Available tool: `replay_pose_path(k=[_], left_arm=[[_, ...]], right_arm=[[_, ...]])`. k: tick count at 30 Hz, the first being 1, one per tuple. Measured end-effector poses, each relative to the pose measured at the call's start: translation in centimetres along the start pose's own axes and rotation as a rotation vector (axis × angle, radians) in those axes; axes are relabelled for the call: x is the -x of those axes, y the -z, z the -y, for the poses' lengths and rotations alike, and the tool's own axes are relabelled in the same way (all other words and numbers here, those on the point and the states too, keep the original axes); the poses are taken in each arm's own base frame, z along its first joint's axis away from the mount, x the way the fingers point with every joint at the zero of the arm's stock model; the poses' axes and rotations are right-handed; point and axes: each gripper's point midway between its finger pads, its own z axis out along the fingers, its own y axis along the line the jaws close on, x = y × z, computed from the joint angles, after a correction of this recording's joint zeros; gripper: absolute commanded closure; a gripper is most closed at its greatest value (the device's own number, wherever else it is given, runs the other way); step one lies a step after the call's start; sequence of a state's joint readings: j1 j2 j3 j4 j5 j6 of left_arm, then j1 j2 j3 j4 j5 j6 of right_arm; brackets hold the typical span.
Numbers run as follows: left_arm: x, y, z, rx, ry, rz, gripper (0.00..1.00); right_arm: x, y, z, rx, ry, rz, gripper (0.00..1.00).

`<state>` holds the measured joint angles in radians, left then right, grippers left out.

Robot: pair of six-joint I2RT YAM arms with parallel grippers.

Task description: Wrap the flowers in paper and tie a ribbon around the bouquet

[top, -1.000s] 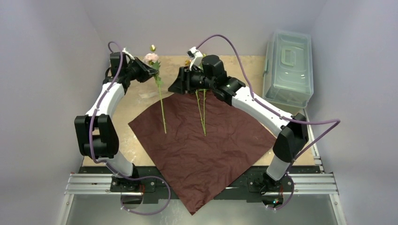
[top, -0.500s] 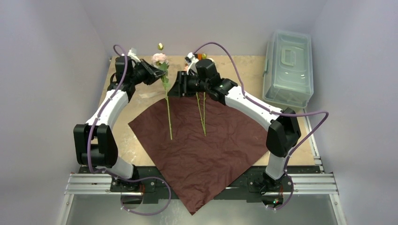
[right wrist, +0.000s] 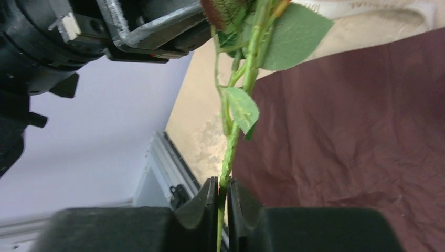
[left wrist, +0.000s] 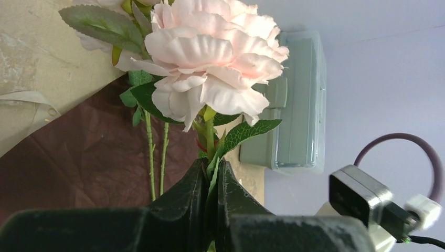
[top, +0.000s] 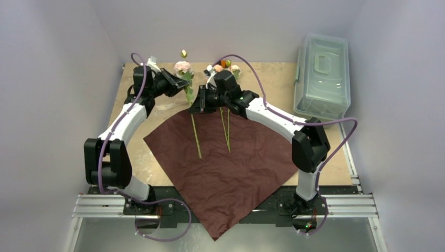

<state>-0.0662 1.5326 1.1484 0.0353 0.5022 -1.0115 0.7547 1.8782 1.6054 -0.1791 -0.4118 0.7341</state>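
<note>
Closing onto the pink flower (left wrist: 210,58) stem, right gripper (right wrist: 222,185) joins left gripper (left wrist: 211,169), clamped below its bloom

The left arm (top: 125,119) rises from its base at the near edge of the tabletop (top: 281,79), elbow folded out toward the left edge, white forearm reaching to the far left. The left gripper (left wrist: 211,169) points rightward, jaws clamped on the pink-bloomed sprig (left wrist: 210,58) just under the bloom. The right arm (top: 273,116) stretches from the near right to the far middle. The right gripper (right wrist: 222,185) pinches its jaws on the same sprig's stem lower down, close beside the left one.
</note>
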Motion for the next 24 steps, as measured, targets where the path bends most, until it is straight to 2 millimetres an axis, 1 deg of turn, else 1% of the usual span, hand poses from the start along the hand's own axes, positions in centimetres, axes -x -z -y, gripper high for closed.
replay_pose_path(k=[1, 2, 3, 4, 6, 7, 8, 10, 11, 13, 18, 21, 24], left_arm=[[-0.1, 0.0, -0.1, 0.001, 0.002, -0.001, 1.00], [-0.1, 0.0, -0.1, -0.002, 0.001, 0.001, 0.94], [-0.1, 0.0, -0.1, -0.003, 0.000, 0.002, 0.70], [-0.1, 0.1, 0.0, -0.006, -0.003, 0.005, 0.54], [0.0, 0.2, 0.1, -0.004, -0.015, 0.010, 0.26], [-0.1, 0.3, -0.1, 0.007, -0.015, 0.011, 0.18], [-0.2, 0.5, -0.4, 0.024, -0.022, 0.009, 0.13], [-0.3, 0.9, -1.1, 0.069, -0.035, 0.009, 0.09], [-0.4, 1.2, -1.5, 0.092, -0.047, 0.011, 0.08], [-0.4, 1.8, -1.8, 0.121, -0.075, 0.016, 0.06], [-0.5, 3.5, -2.3, 0.172, -0.179, 0.023, 0.06], [-0.9, 4.9, -3.4, 0.223, -0.260, 0.029, 0.08], [-2.0, 6.5, -5.0, 0.295, -0.335, 0.013, 0.10]], right_arm=[[-0.1, 0.0, 0.0, 0.000, -0.006, -0.002, 1.00], [-0.2, 0.0, 0.1, -0.006, -0.013, -0.006, 1.00], [-0.3, 0.0, 0.2, -0.012, -0.021, -0.011, 1.00], [-0.4, 0.1, 0.4, -0.018, -0.027, -0.015, 1.00], [-0.4, 0.2, 0.8, -0.034, -0.028, -0.017, 1.00], [-0.2, 0.3, 1.3, -0.050, -0.029, -0.012, 1.00], [-0.1, 0.4, 1.7, -0.066, -0.032, -0.008, 1.00], [0.3, 1.0, 3.0, -0.103, -0.042, 0.004, 1.00], [0.3, 1.8, 4.2, -0.139, -0.054, 0.011, 1.00], [1.4, 3.0, 6.2, -0.186, -0.077, 0.038, 1.00], [4.9, 7.0, 13.2, -0.355, -0.135, 0.138, 1.00], [6.0, 8.5, 15.8, -0.417, -0.154, 0.169, 1.00], [6.1, 8.5, 17.1, -0.445, -0.161, 0.169, 1.00]])
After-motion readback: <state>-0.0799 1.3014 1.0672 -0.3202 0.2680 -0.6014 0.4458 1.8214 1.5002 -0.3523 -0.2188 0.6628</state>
